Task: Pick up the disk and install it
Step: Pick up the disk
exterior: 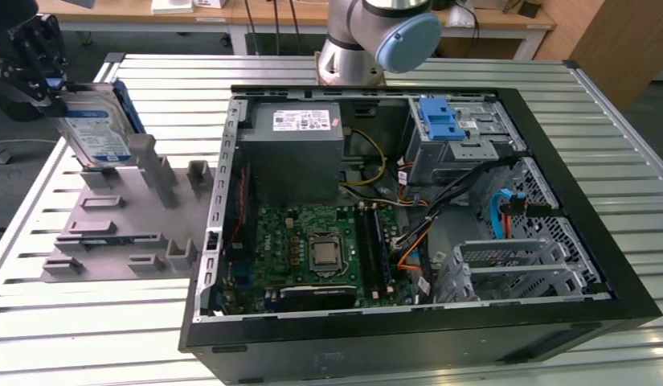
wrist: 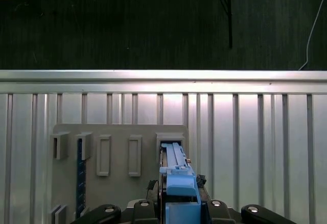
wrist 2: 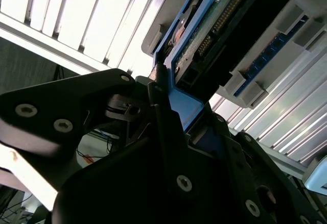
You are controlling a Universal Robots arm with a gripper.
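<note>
Silver-grey with blue side rails, the disk point(exterior: 96, 129) stands upright at the far end of a grey holder plate point(exterior: 128, 241), on the exterior view's left. Its lower edge is at one of the plate's slots; whether it sits in the slot or is just above it, I cannot tell. The black pincer point(exterior: 39, 64) is closed on the upper end of the disk, and in the second wrist view one thin finger point(wrist 2: 159, 112) lies against the blue rail.

Just beside the disk, towards the exterior view's right, two grey posts point(exterior: 149, 165) of the plate stand upright. The plate lies on a surface point(exterior: 74, 322) of aluminium slats, and the left edge of this surface is near the disk.

Beside the plate, on the exterior view's right, lies an open computer case point(exterior: 588, 265). Inside it are a grey power supply point(exterior: 293, 153) at the far left, a green motherboard point(exterior: 309, 241) nearer, and a metal drive bay point(exterior: 471, 149) with a blue latch point(exterior: 440, 121) at the far right. Dark and coloured cables point(exterior: 460, 189) run below the bay. The arm's base point(exterior: 379, 32) stands behind the case. Far of the plate the slats are bare.
</note>
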